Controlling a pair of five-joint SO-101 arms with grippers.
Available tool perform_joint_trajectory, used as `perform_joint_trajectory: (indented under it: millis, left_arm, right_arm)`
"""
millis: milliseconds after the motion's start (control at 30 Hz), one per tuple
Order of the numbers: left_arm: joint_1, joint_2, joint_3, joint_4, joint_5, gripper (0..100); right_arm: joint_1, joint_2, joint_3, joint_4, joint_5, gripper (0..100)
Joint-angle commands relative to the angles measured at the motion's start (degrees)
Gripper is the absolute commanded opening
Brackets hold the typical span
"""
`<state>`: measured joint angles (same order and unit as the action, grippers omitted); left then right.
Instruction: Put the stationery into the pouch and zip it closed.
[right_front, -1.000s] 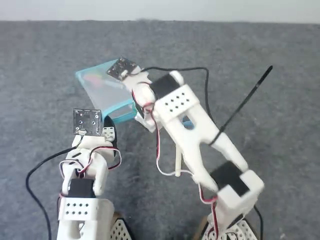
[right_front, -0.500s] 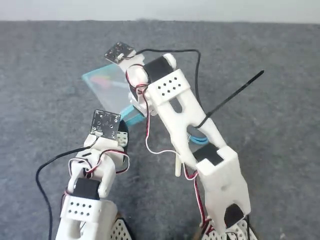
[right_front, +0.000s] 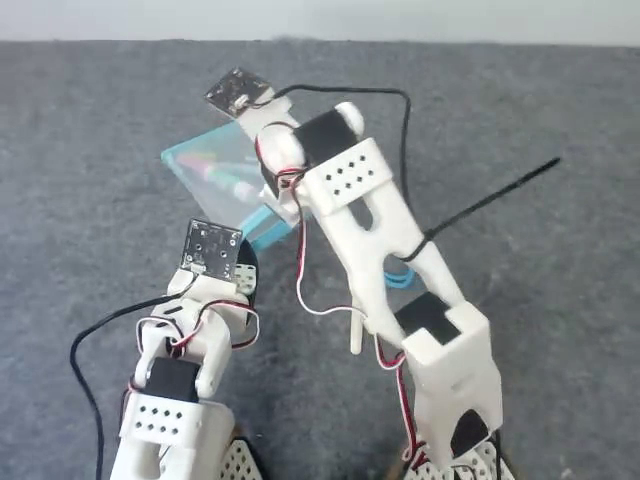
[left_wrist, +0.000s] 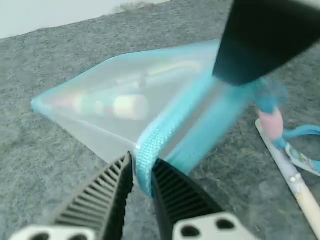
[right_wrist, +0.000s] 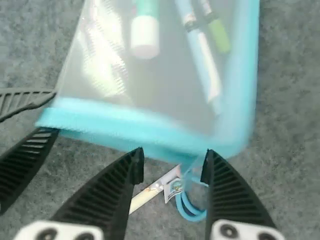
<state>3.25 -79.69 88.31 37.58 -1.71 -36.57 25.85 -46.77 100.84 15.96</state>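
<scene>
The grey table (right_front: 90, 120) carries both arms: the right arm (right_front: 375, 230) stretches forward across the middle, and the left arm (right_front: 175, 370) sits folded nearer the front edge. The pouch (right_front: 215, 175), clear with turquoise edging, lies between their ends, towards the far side of the table. The left gripper (left_wrist: 141, 167) is closed down narrow, pinching the woven zip band at one corner of the pouch. The right gripper (right_wrist: 173, 155) stands with its jaws well apart, straddling the opposite end of the same edge; whether either jaw actually presses on the fabric cannot be confirmed from the blurred wrist view. Inside the pouch lie a thick marker (right_wrist: 145, 27) with a white end and two slimmer pens (right_wrist: 202, 65), one blue and one green. A pale pencil (right_front: 355, 330) lies on the table outside the pouch, beside the right arm. A small blue cord loop (right_wrist: 189, 207) hangs at the zip end, between the right jaws.
</scene>
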Motion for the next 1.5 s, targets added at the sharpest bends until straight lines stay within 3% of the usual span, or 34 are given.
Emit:
perform_joint_trajectory:
  millis: [0, 133, 300, 633, 933, 1133, 1333, 1467]
  left_arm:
    - [0.4, -0.7, -1.0, 0.3, -0.4, 1]
    - [-4.8, -0.8, -1.1, -2.7, 0.2, 1]
    - [-13.0, -0.8, -3.0, -3.5, 6.5, 1]
    - [-16.4, -0.8, -3.6, -3.6, 9.3, 1]
    - [-16.4, -0.8, -3.6, -3.8, 9.2, 1]
    - [-16.4, -0.8, -3.6, -3.8, 9.2, 1]
    - [-16.3, -0.8, -3.6, -3.8, 9.2, 1]
    - [-16.3, -0.8, -3.6, -3.8, 9.2, 1]
  right_arm:
    - [4.7, -8.5, 3.0, 2.2, -0.2, 19.5]
    - [10.2, -16.5, 11.3, 2.2, -0.5, 19.4]
    - [11.3, -29.1, 34.5, 0.3, -0.4, 19.4]
    - [9.5, -43.5, 78.6, -26.7, -0.8, 19.4]
    - [1.3, -43.5, 82.5, -29.1, -8.5, 14.2]
    - [-3.4, -43.4, 82.5, -33.8, -19.3, 13.9]
    - [-4.2, -36.8, 80.1, -33.1, -24.1, 26.0]
    - [-4.1, -29.8, 73.3, -28.1, -24.2, 27.0]
